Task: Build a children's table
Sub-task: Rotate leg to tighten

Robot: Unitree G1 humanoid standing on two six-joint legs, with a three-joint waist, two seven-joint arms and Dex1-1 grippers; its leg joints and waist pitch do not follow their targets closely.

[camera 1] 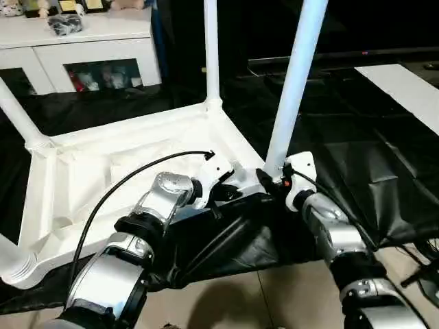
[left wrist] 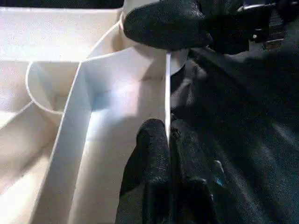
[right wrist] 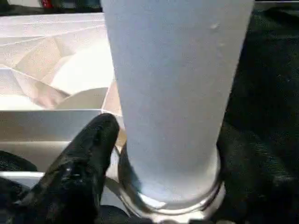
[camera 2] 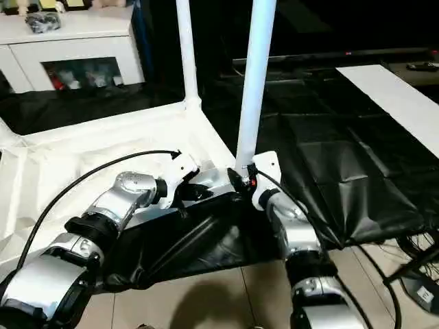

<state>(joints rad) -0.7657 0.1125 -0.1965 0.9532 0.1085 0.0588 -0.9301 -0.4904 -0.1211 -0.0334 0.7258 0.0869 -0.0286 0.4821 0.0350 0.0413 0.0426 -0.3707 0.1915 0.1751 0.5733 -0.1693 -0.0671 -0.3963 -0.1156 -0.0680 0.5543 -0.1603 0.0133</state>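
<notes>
Resting upside down on black sheeting, children's table (camera 1: pixel 130 171) looks light, stiff, slippery. Left gripper (left wrist: pixel 167 140) pinches its rim; right gripper (camera 1: pixel 274 179) spreads around 1 leg (camera 1: pixel 295 82), the best hold.

Silver, segmented left forearm (camera 1: pixel 113 274) and right forearm (camera 1: pixel 336 236) with black joint bands; white wrist housings; thick black fingers (left wrist: pixel 156 172); a black cable (camera 1: pixel 130 181) arcs along the left arm.
</notes>
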